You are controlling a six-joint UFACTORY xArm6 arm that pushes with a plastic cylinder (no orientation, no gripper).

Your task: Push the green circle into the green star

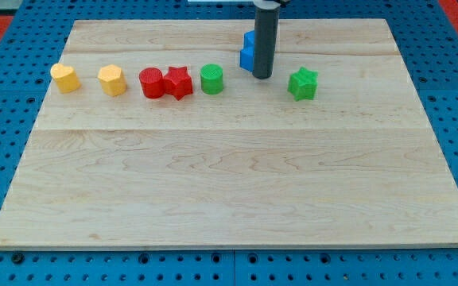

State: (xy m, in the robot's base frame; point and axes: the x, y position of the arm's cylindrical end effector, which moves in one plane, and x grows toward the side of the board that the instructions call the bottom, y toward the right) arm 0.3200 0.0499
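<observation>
Near the board's top edge: my tip (261,76) between green circle (211,79) and green star (302,83) | no fingers, plain rod | blocks well apart; push not yet done

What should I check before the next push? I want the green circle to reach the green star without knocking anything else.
1. My tip on the far side of the green circle from the green star: not ok, it stands between them.
2. Path from circle to star free of other blocks: ok.
3. Blue block clear of the tip: cannot tell, the rod overlaps it.
4. Red star apart from the circle: ok, a small gap.
5. Green star well inside the board: ok.
</observation>
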